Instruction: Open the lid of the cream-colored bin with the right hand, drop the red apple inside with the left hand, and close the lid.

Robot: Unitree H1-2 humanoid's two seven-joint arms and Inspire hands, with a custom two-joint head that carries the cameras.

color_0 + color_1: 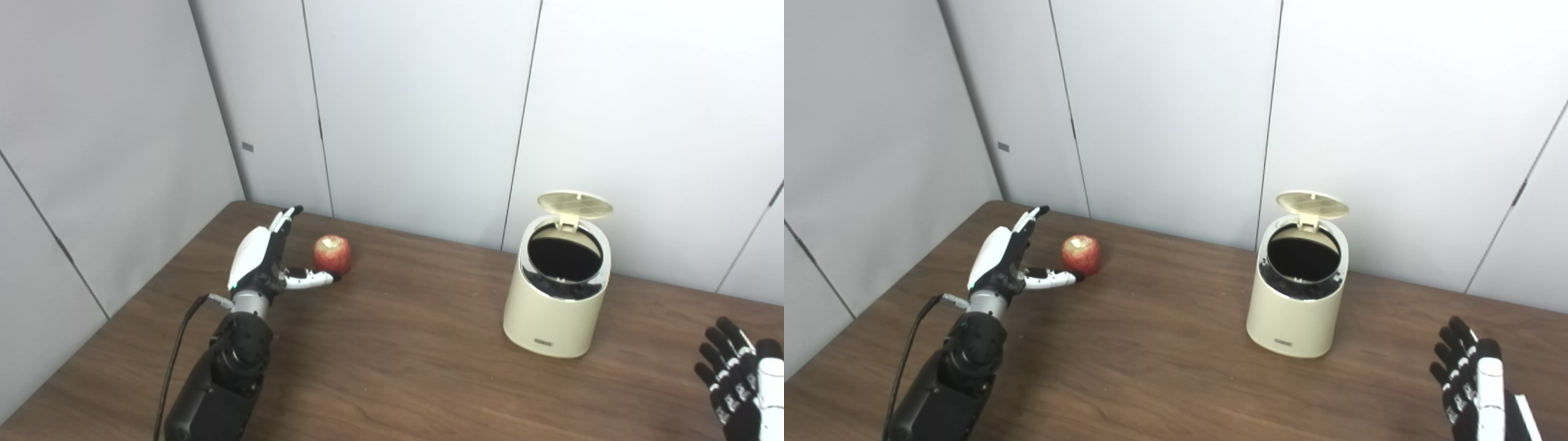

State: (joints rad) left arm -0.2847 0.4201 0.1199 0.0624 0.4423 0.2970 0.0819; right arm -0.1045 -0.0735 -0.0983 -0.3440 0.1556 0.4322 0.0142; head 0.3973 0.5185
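Left eye view
Bin: the bin [556, 293] stands upright on the counter [398, 343], right of centre.
Lid: the lid [574, 204] is tipped up at the back; the dark mouth is exposed.
Apple: the apple [332, 254] rests on the counter near the back edge, well apart from the bin.
Left hand: the left hand [269, 257] holds nothing, fingers spread and raised, thumb stretched toward the apple. The thumb tip lies at the apple's base; contact cannot be confirmed.
Right hand: the right hand [744, 383] is at the lower right corner, fingers apart, empty, clear of the bin.
Step in hand: judged as the reach for the apple, the lid-opening step being done.

Right eye view
Position: the apple [1081, 255] sits just right of the left hand [1007, 260], inside the span between fingers and thumb.
Bin: the bin [1297, 294] is open, with nothing seen over its mouth.
Next move: fingers must close around the apple, lift it, and carry it right, above the opening.
Risk: a push from the thumb could roll the apple.
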